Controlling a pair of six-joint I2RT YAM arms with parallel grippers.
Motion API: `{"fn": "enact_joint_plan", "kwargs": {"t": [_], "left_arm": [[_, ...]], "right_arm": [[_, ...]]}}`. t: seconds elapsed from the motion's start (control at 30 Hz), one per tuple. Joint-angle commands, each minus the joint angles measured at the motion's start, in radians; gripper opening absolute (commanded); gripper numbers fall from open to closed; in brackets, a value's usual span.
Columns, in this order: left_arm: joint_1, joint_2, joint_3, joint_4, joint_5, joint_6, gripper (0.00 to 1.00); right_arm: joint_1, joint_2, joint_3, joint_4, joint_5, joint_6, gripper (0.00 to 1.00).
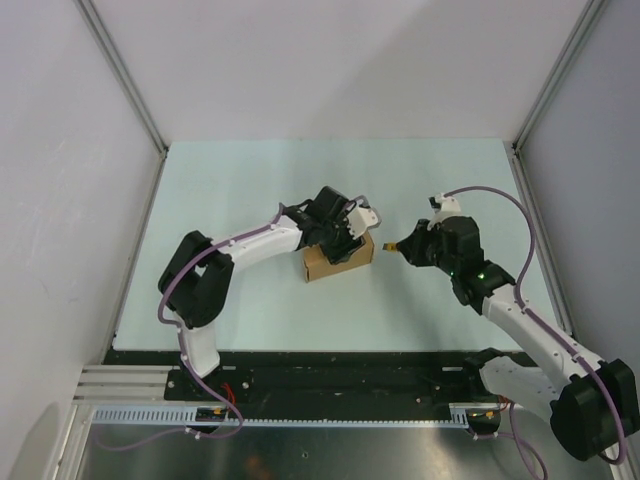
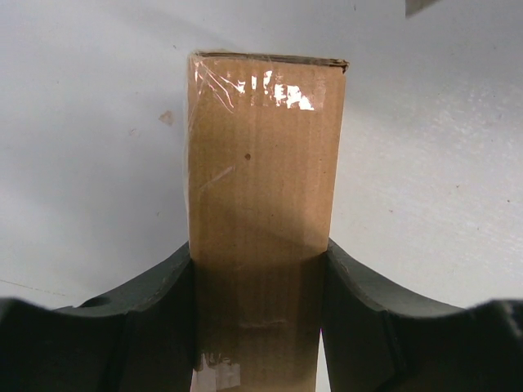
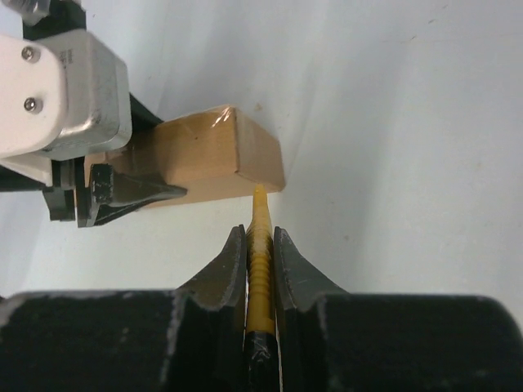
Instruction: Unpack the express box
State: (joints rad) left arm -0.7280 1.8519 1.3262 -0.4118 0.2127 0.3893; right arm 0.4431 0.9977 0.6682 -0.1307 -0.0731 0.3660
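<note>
Pale table (image 1: 230, 200), express box (image 1: 322, 266) lengthwise left-to-right, tight in left pincer (image 1: 345, 245); yellow knife (image 3: 259, 265) tight in right pincer (image 3: 260, 233).

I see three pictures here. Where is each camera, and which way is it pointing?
Top external: fixed above and behind, looking down on the table; both arms show.
Left wrist: on the left arm, looking along the left fingers, which clamp the express box.
Right wrist: on the right arm, looking along the right fingers, shut on a slim yellow tool aimed at the box.
Shared: all three show the box; right wrist also catches the left fingers.
</note>
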Motion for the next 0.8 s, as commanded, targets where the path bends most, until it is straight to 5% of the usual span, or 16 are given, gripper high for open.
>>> {"fn": "enact_joint_plan", "kwargs": {"t": [0.0, 0.23, 0.33, 0.43, 0.6, 0.77], "left_arm": [[0.007, 0.047, 0.037, -0.059, -0.062, -0.017, 0.32], [0.001, 0.001, 0.117, -0.056, -0.026, -0.009, 0.53], [-0.001, -0.016, 0.131, -0.056, -0.003, 0.002, 0.69], [0.001, -0.039, 0.126, -0.056, 0.039, 0.014, 1.0], [0.001, -0.071, 0.104, -0.051, 0.082, 0.02, 1.0], [-0.001, -0.137, 0.091, -0.033, 0.073, 0.007, 1.0]], "right_arm": [[-0.037, -0.024, 0.002, 0.016, 0.01, 0.014, 0.0], [-0.066, 0.081, 0.002, 0.045, 0.067, 0.053, 0.0], [-0.086, 0.136, 0.002, 0.062, 0.072, 0.066, 0.0], [-0.116, 0.194, 0.002, 0.078, 0.096, 0.085, 0.01], [-0.17, 0.281, 0.004, 0.118, 0.082, 0.109, 0.04], [-0.207, 0.328, 0.004, 0.12, 0.045, 0.137, 0.19]]}}
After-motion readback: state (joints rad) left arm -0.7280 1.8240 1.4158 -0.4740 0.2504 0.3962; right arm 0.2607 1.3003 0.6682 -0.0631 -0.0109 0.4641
